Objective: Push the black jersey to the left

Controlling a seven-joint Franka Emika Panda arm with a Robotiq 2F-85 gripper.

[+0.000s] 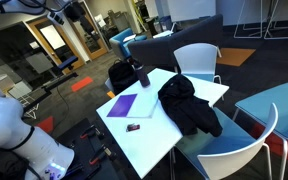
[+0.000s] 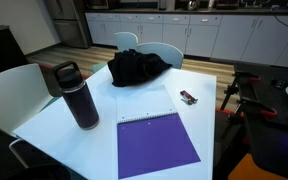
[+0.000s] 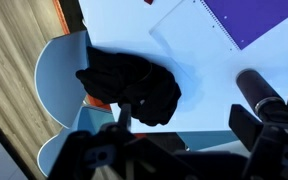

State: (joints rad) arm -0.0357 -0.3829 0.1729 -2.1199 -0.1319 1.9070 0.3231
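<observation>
The black jersey (image 1: 189, 105) lies crumpled on the white table (image 1: 149, 140), hanging over one edge near a chair. It shows in both exterior views, at the far end of the table (image 2: 136, 67) in one. In the wrist view the jersey (image 3: 129, 85) lies at the table's edge, left of centre. My gripper (image 3: 189, 125) is open and empty, high above the table, with bare table top between its fingers. Its dark end shows at the top edge of an exterior view (image 1: 72, 12), far from the jersey.
A purple notebook (image 2: 156, 145) lies mid-table, with a dark bottle (image 2: 79, 95) beside it and a small dark object (image 2: 188, 98) on the other side. White chairs with blue seats (image 1: 199, 60) (image 1: 244, 145) ring the table. A black table stands nearby.
</observation>
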